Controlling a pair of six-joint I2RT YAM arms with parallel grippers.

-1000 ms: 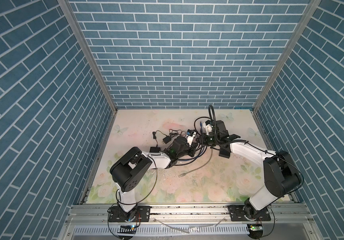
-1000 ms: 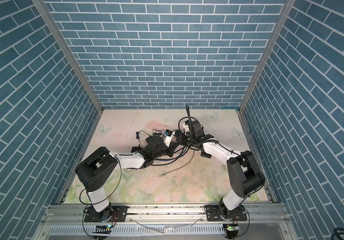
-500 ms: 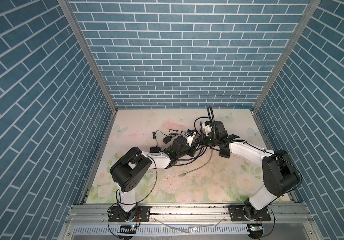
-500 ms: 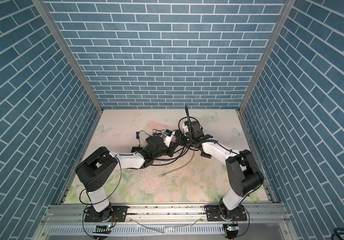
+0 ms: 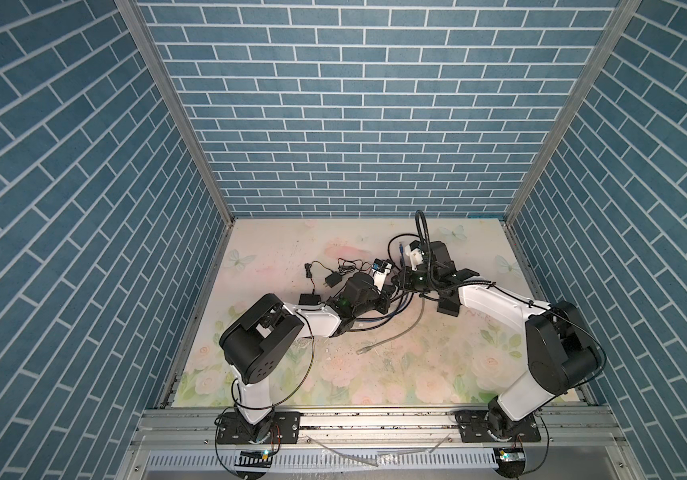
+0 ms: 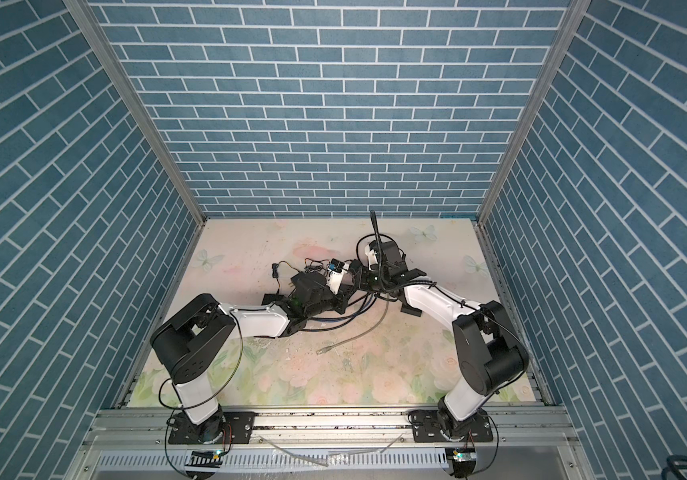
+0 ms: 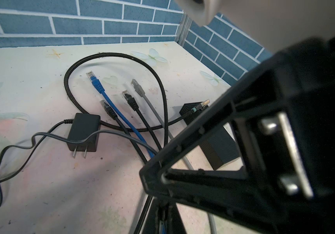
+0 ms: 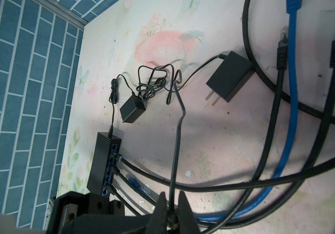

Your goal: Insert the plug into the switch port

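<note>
Your right gripper (image 8: pixel 172 199) has its fingers pressed onto a thin black cord (image 8: pixel 177 131). The end of this cord is hidden between the fingers, so no plug can be seen there. The cord runs to a power adapter (image 8: pixel 229 76), which lies flat on the table (image 8: pixel 213 131), well apart from the switch (image 8: pixel 99 162).

The switch rests on the table with its row of blue ports turned toward the right gripper. In one port sits a teal-collared plug (image 8: pixel 119 159), and black cables go into ports further along the row. A blue plug (image 8: pixel 133 181) lies just beside the port face and does not touch it. A second adapter (image 8: pixel 132 109) lies near the switch, and its cord enters the end of the switch.

Your left gripper (image 7: pixel 148 180) is pressed together above the cable bundle. You cannot tell whether it pinches any cable.

Well apart from the switch, loose ends lie on the table:
- a loose blue end (image 7: pixel 93 80)
- a loose grey end (image 7: pixel 137 86)
- a longer black end (image 7: pixel 129 97)
- a shorter black end (image 7: pixel 106 106)

It is not clear which of these plugs belongs to the task. A black ribbed box (image 7: pixel 219 145) sits behind the left gripper.
</note>
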